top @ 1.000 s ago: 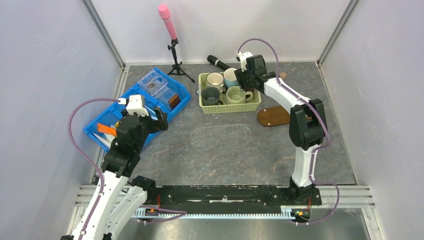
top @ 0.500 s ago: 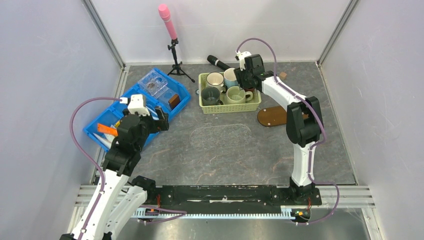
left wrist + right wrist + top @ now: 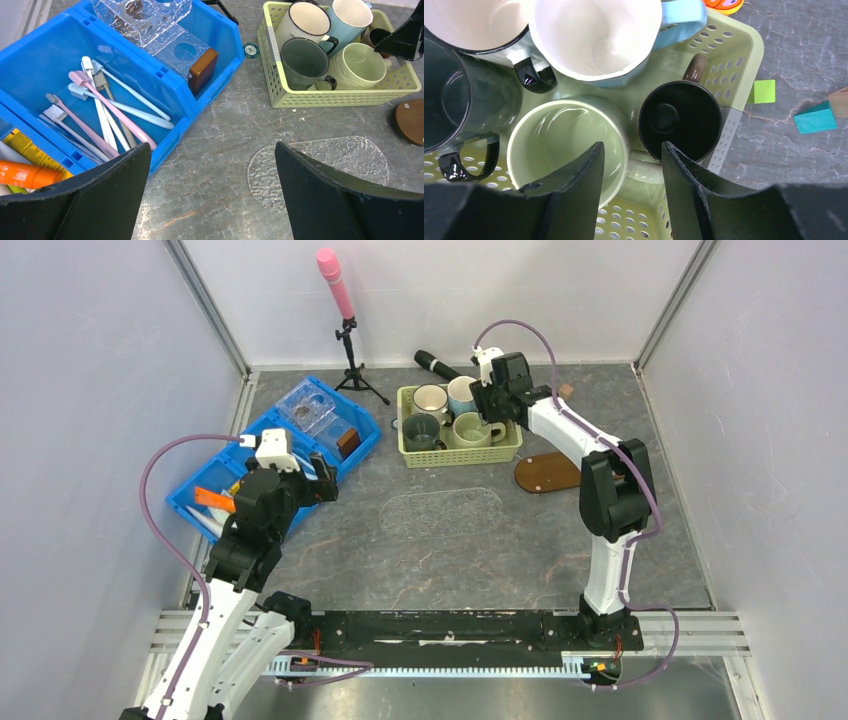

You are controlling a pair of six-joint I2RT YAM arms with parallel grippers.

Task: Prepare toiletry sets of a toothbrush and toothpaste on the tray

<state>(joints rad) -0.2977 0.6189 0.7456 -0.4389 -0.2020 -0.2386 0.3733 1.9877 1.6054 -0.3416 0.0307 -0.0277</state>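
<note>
The dark-brown oval tray [image 3: 545, 473] lies on the table right of the green basket [image 3: 512, 451]; its edge shows in the left wrist view [image 3: 411, 121]. Several toothbrushes [image 3: 107, 107] lie in the blue bin [image 3: 352, 455]. An orange toothpaste tube [image 3: 25, 175] lies in the bin's near compartment [image 3: 212, 499]. My left gripper [image 3: 211, 150] is open and empty, above the table beside the bin's right edge [image 3: 322, 480]. My right gripper [image 3: 632, 150] is open over the basket's mugs [image 3: 490, 415], its fingers astride the pale green mug's handle [image 3: 644, 172].
A clear textured oval plate [image 3: 443, 512] lies mid-table. The basket holds several mugs and a black cup [image 3: 679, 120]. A clear glass holder [image 3: 308, 408] sits in the bin's far part. A pink microphone on a tripod [image 3: 335, 285] stands at the back. A teal block [image 3: 815, 117] lies right of the basket.
My right gripper has shifted slightly over the basket's right end and back. My left arm has not moved.
</note>
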